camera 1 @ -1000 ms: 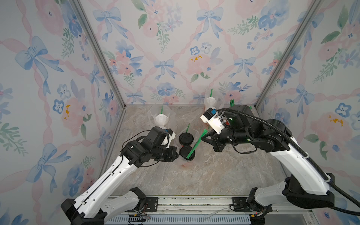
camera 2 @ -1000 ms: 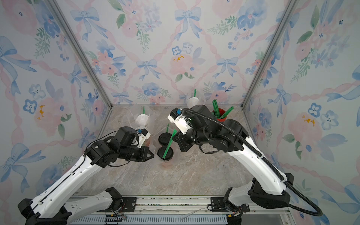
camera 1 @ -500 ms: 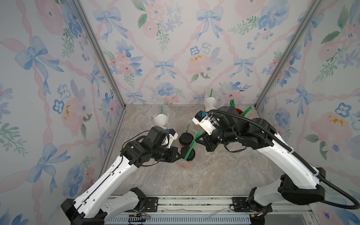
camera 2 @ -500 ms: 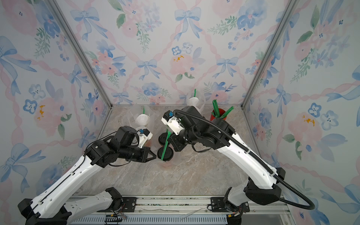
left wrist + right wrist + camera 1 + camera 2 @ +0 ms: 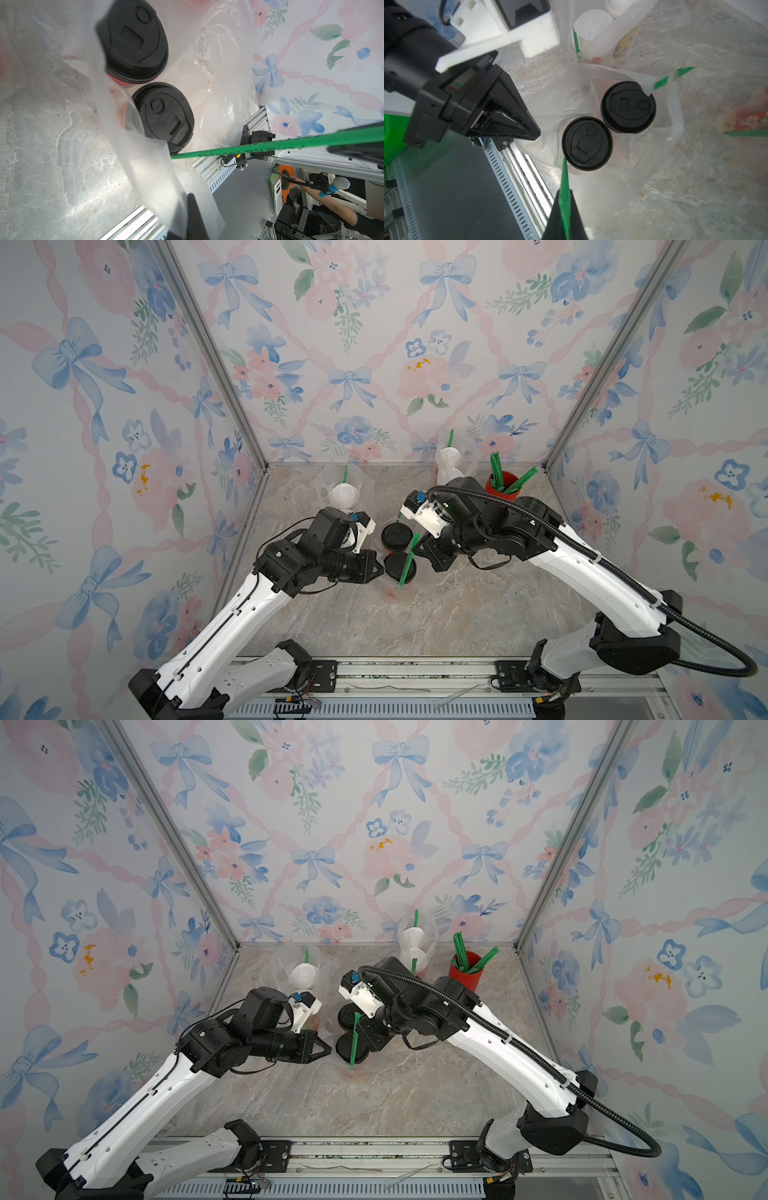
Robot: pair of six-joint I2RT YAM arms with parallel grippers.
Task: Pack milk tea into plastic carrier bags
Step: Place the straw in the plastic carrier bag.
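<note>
Two black-lidded milk tea cups (image 5: 397,536) (image 5: 400,568) stand side by side inside an open clear plastic carrier bag (image 5: 616,187). My left gripper (image 5: 379,568) is shut on the bag's thin rim (image 5: 166,166) on the left side of the near cup (image 5: 164,116). My right gripper (image 5: 564,207) is shut on a green straw (image 5: 564,178) (image 5: 353,1040), which slants down so its tip sits at the near cup's lid edge (image 5: 587,143). Another green straw (image 5: 675,76) pokes from the bag by the far cup (image 5: 628,107).
Further clear bags hold white-lidded cups with straws at the back left (image 5: 344,497) and against the back wall (image 5: 449,460). A red cup of green straws (image 5: 503,487) stands at the back right. A metal rail (image 5: 395,672) runs along the front edge.
My right arm has swung left and down with the green straw, bringing it over the black-lidded cups. The left arm has kept its hold on the bag.
</note>
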